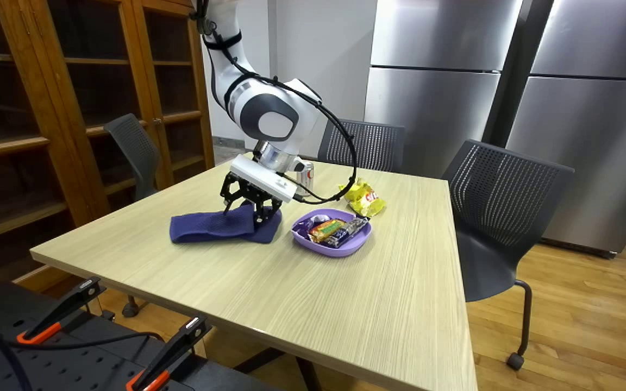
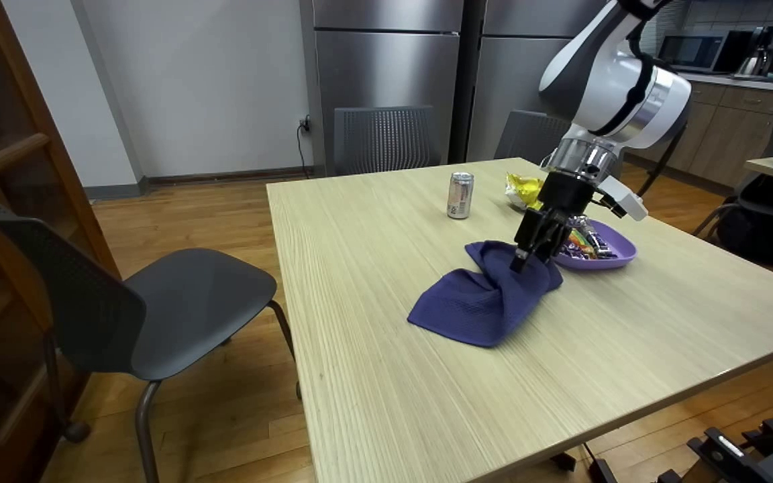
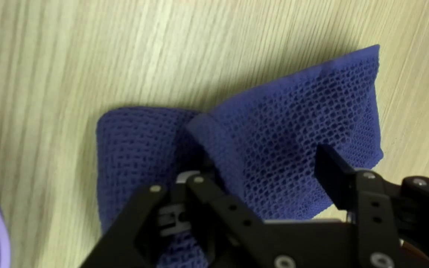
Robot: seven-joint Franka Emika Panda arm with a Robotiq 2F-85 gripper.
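The dark blue cloth lies folded on the surface, just beside the purple bowl. The jaws stand wide apart at the cloth, a fold of it between them. Wrapped bars lie inside the bowl; a yellow packet sits near it, a can farther from it.

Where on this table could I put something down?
In an exterior view, the table looks bare from the purple dish to the near edge and the right-hand chair. Crowded around the gripper: blue cloth, dish, yellow bag, can.
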